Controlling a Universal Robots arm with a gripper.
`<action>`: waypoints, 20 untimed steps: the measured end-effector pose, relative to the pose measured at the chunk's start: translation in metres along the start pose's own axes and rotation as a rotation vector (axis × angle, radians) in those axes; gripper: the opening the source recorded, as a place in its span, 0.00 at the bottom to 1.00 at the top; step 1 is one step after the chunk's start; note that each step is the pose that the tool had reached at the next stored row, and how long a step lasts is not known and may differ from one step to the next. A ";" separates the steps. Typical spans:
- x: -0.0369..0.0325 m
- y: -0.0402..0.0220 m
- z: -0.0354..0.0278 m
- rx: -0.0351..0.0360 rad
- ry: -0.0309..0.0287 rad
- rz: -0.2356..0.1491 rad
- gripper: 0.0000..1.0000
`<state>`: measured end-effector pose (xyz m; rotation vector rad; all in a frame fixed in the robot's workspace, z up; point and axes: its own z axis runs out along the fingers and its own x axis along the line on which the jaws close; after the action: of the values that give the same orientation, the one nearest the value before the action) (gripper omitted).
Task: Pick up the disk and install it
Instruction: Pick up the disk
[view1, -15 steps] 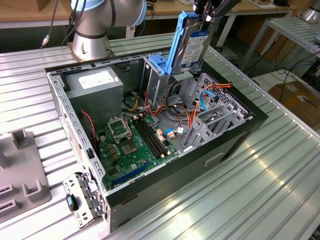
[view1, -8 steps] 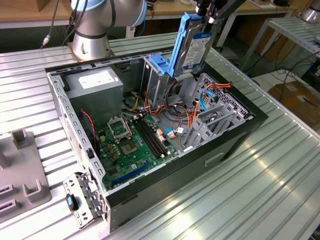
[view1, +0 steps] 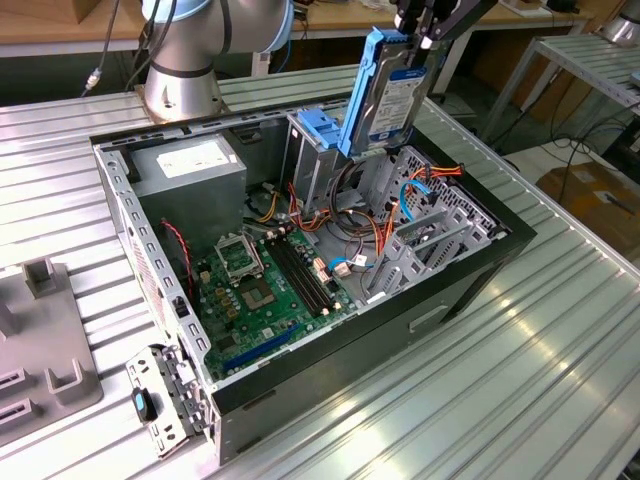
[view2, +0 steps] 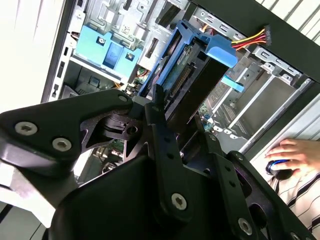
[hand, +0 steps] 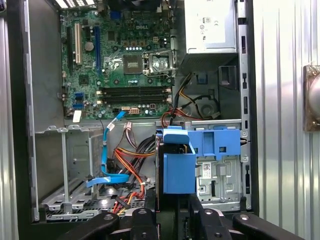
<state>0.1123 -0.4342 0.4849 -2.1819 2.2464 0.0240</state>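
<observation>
The disk (view1: 392, 95), a silver-grey drive in a bright blue carrier, hangs nearly upright over the open computer case (view1: 470, 290). My gripper (view1: 424, 28) is shut on its upper end. The disk's lower end sits just beside the fixed blue bracket (view1: 318, 128) on top of the tall grey cage. In the second wrist view the disk (view2: 192, 75) reaches away from my black fingers (view2: 160, 130) toward the drive bays. In the first wrist view the disk's blue carrier (hand: 178, 172) is seen end-on above the gripper (hand: 172, 220), next to the bracket (hand: 217, 142).
Inside the case lie the green motherboard (view1: 265, 285), the grey power supply (view1: 190, 170) and orange and blue cables (view1: 385, 235). The arm's base (view1: 185, 70) stands behind the case. A grey fixture (view1: 40, 340) lies at the exterior view's left. A person's hand (view2: 290, 152) rests on a mouse.
</observation>
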 end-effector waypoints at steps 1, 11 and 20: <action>0.0000 0.0000 0.0000 0.0000 0.0000 0.000 0.35; 0.0072 -0.0016 -0.0001 0.0000 0.0000 0.000 0.35; 0.0157 -0.0044 -0.0002 -0.0001 -0.0001 0.000 0.35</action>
<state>0.1162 -0.4501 0.4848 -2.1817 2.2465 0.0242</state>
